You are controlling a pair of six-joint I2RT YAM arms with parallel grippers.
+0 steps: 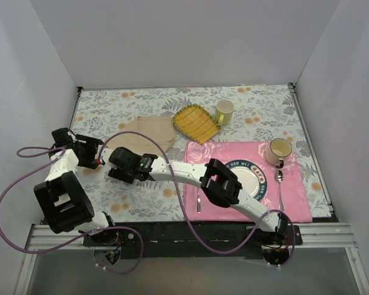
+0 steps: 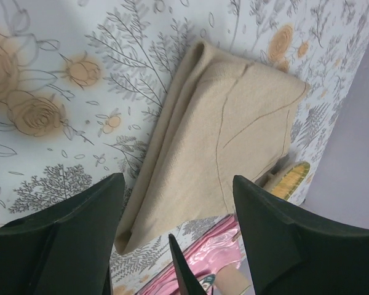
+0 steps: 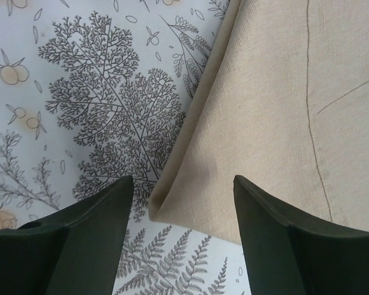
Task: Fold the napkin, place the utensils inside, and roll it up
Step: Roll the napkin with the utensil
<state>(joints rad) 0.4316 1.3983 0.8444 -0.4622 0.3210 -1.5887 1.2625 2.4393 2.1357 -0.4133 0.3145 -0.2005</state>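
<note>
- The floral table cover (image 1: 258, 104) is flat and grippy-looking, so I'd work low and drag nothing across it.
- The napkin (image 1: 149, 132) lies on it, just ahead of the left pincer (image 2: 178, 179). It looks already doubled over, with its near corner directly below the gap of the right pincer (image 3: 182, 179).
- As I judge it, the napkin's long axis runs away from the left pincer, slanting off to its right. The near corner points back between the right pincer's fingers.
- For the fold I'd bring the right pincer straight down on that corner and catch both layers. I'd then carry it across in a low arc while the left one pins the far side.
- Both pincers are released and hold nothing.
- The pink placemat (image 1: 295, 206) lies well behind the right pincer, back along its arm.
- A spoon (image 1: 280, 184) rests on that placemat, untouched.
</note>
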